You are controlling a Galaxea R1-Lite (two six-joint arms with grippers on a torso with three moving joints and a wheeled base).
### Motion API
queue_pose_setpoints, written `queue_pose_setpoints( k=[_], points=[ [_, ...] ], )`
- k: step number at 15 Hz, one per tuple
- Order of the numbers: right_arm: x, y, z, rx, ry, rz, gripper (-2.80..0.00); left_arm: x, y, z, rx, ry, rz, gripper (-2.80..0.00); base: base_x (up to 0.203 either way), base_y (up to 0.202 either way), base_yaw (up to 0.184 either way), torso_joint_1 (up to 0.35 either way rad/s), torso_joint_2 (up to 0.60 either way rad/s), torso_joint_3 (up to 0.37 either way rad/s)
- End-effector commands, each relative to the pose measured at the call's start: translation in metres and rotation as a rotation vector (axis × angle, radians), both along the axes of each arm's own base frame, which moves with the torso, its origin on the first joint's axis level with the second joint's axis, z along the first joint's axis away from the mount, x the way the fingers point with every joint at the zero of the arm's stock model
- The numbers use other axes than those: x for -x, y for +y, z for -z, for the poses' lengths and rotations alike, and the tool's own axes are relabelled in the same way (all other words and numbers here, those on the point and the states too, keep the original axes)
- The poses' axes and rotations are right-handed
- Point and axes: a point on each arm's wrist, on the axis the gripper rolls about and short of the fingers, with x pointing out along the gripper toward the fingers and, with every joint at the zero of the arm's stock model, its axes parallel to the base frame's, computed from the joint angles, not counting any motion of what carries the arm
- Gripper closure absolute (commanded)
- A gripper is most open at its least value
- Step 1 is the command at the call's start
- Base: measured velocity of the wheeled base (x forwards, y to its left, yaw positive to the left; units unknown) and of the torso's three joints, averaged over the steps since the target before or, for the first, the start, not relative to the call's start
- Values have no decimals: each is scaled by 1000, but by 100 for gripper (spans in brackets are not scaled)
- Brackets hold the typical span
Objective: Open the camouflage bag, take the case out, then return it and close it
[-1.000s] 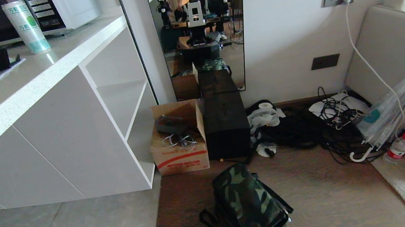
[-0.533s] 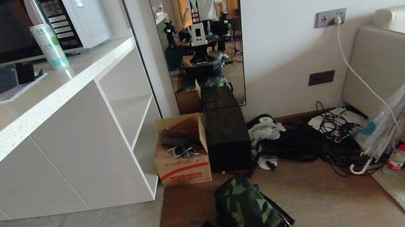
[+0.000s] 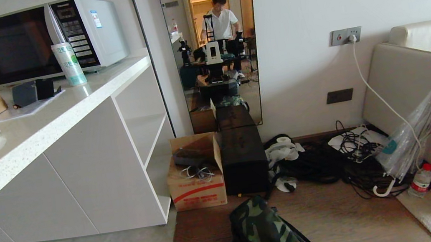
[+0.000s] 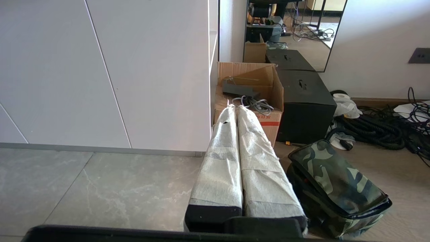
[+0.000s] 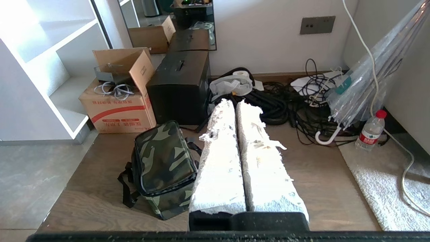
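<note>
Over the last second the whole head view had shifted: the microwave (image 3: 47, 37) and the worktop (image 3: 50, 114) had come fully into the picture, and the camouflage bag (image 3: 266, 236) had slid toward the lower edge. That read as the camera tilting up with the torso, not as any object moving. For the task it meant the robot was probably rising or re-posing, with no work yet begun on the bag, which lay zipped shut on the wooden floor (image 3: 338, 213) in front of the cardboard carton (image 3: 195, 174) and the taller black box (image 3: 244, 161). The case was not visible and was presumably inside the bag.

A person showed only as a reflection in the mirror (image 3: 212, 49).

Neither arm appeared in the head view. In the wrist views both arms hung parked above the floor. The left tool (image 4: 237, 109) had its 2 padded fingers pressed together, clenched on nothing and touching nothing. The right tool (image 5: 235, 104) was likewise clamped closed and empty, with the bag well apart from it.
</note>
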Motion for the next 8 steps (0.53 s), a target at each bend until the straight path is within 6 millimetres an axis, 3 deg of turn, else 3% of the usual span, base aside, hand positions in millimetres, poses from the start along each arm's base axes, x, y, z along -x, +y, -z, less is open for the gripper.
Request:
queue_pose_setpoints(
  k=[1, 8],
  points=[
    [0, 0, 0, -1, 3, 0, 0, 0, 0, 0, 0, 2, 0, 0, 0, 0, 0, 0, 0, 0],
    [0, 0, 0, 0, 3, 0, 0, 0, 0, 0, 0, 2, 0, 0, 0, 0, 0, 0, 0, 0]
  ],
)
